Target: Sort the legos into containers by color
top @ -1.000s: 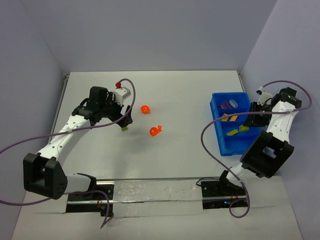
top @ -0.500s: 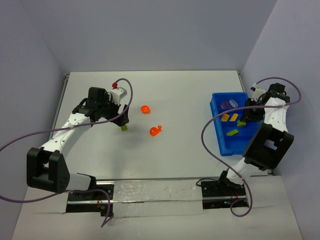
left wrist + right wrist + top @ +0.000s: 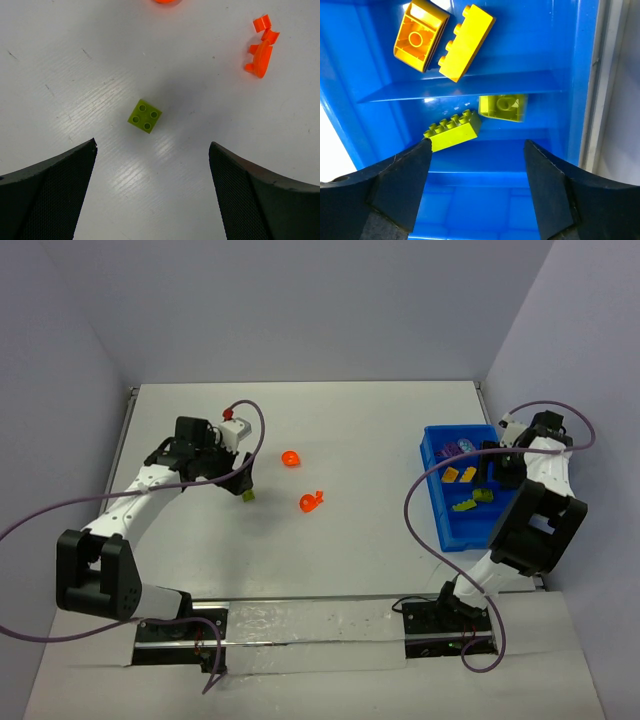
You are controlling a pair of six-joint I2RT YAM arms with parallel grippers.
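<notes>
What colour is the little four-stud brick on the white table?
The square plastic brick is lime green, clearest in left wrist view.

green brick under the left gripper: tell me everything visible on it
The green brick is a small lime-green square with four studs facing up, glossy like plastic. It lies flat on the white table, turned diagonal in the left wrist view. Nothing touches it: the left gripper hangs open over it, fingers wide to either side, and the nearest orange piece lies well apart.

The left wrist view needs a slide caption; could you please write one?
Open left claw hovers above a lime-green brick, studs up, an orange piece beyond.
</notes>
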